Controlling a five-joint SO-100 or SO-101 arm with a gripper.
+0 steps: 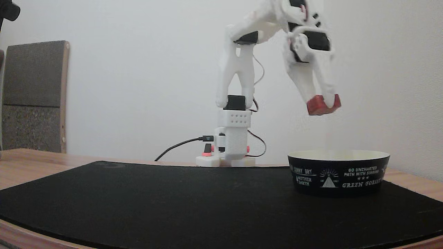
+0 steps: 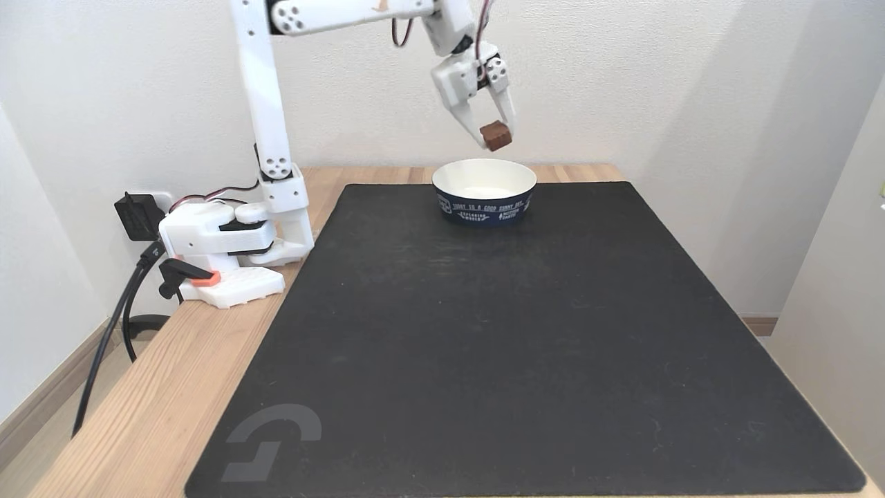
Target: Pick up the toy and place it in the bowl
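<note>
White wall behind; wooden surface [image 2: 173,387] carrying a large black mat [image 2: 525,346]. Arm base sits at the mat's far-left corner in a fixed view, cables trailing off the edge.

Hand [image 1: 323,102] hangs in the air, fingers pointing down, pinching the toy [image 1: 322,105] between its tips. Toy sits slightly tilted in the grip, well clear of the mat. Same hold shows in a fixed view from the front, hand [image 2: 495,133], toy [image 2: 496,135].

Bowl [image 1: 339,174] stands upright on the mat, cream inside bare, nothing in it [image 2: 484,188]. Toy is above the bowl's rim level, over or close to the opening; it reads slightly left of centre in one view and slightly right in the other.

Step in hand, by judgement: carry done or nearly done, release pending. Next move likely calls for lowering toward the bowl's middle, then spreading the fingers. Dropping from this height risks a bounce out of the shallow bowl.
</note>
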